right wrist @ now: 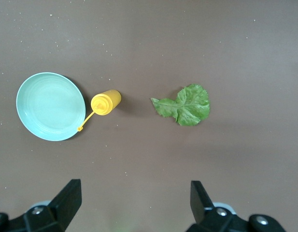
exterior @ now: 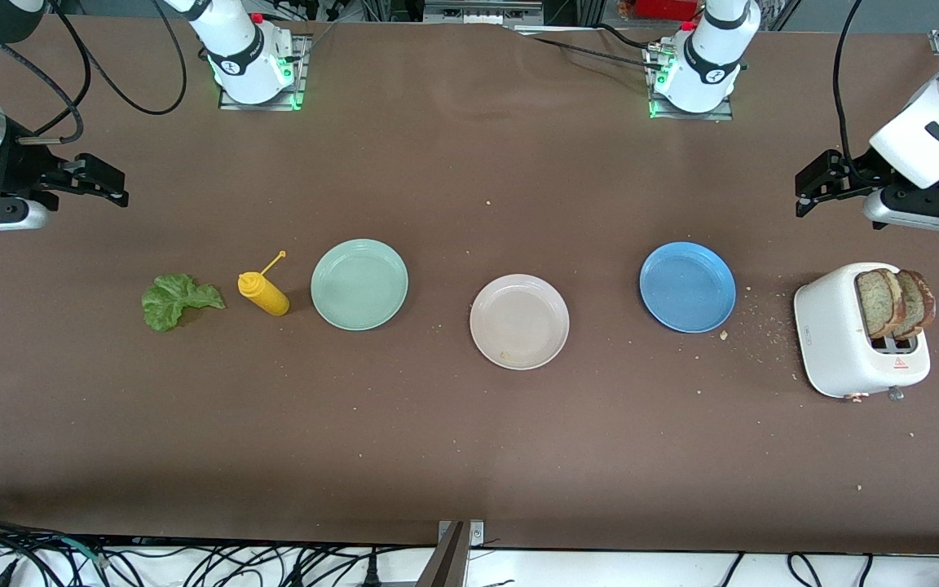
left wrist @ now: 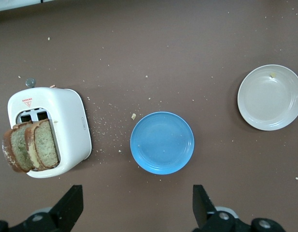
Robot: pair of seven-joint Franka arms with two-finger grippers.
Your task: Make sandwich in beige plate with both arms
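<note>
The round beige plate [exterior: 518, 321] [left wrist: 270, 97] lies bare in the middle of the table. Two slices of brown speckled bread [exterior: 895, 303] [left wrist: 30, 147] stand upright in the slots of a white toaster [exterior: 840, 346] [left wrist: 66, 123] at the left arm's end. A ruffled green lettuce leaf [exterior: 176, 300] [right wrist: 183, 105] lies flat on the table at the right arm's end. My left gripper [exterior: 804, 194] [left wrist: 137, 208] hangs open and holds nothing, over bare table beside the toaster. Over bare table by the lettuce, my right gripper [exterior: 115, 186] [right wrist: 135, 205] is open too, nothing between its fingers.
A blue plate [exterior: 687, 286] [left wrist: 162, 142] lies between the beige plate and the toaster. A mint-green plate [exterior: 359, 284] [right wrist: 49, 106] and a yellow squeeze bottle [exterior: 264, 295] [right wrist: 105, 102] on its side lie between the beige plate and the lettuce. Crumbs are scattered beside the toaster.
</note>
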